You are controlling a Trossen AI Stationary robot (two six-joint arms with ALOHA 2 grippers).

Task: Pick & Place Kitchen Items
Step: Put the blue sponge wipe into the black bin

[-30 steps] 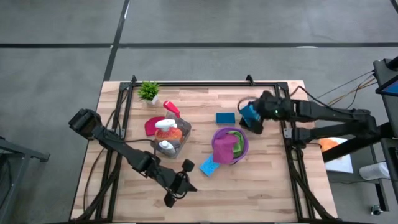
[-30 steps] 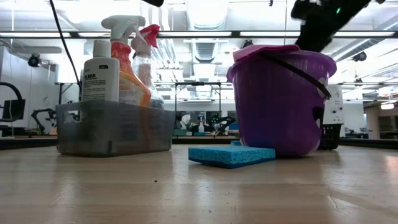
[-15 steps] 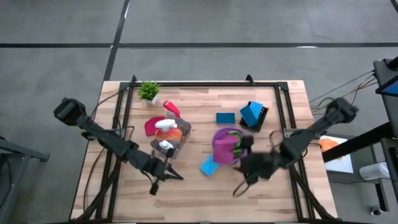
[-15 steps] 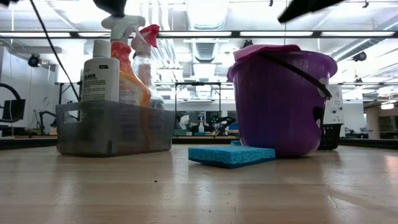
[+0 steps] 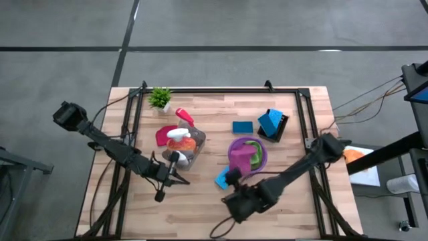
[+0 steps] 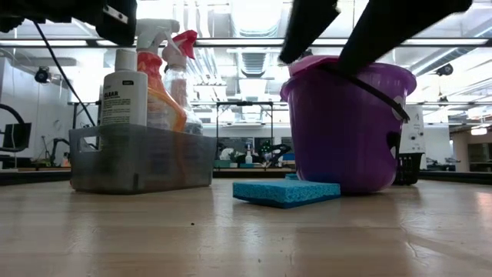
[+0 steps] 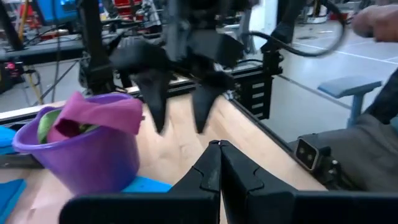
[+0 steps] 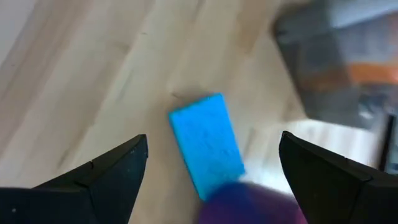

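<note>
On the table's left half, the left gripper (image 5: 159,195) is seen with fingers pressed together and nothing held, just in front of the grey bin (image 5: 189,155) holding the orange spray bottle (image 5: 180,139). Further right, a blue sponge (image 5: 223,179) lies flat on the wood, touching the purple bucket (image 5: 262,155) stuffed with a magenta cloth (image 5: 240,158). Above that sponge, the right gripper (image 5: 234,179) is held with fingers wide apart and empty.

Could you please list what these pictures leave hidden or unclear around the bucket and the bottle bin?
- Purple bucket contents: low view, its wall hides them.
- Bottle bases: low view, grey bin covers them.
- Right claw: low view, cut off by the top edge.
- Bin: right wrist view, blurred.
</note>
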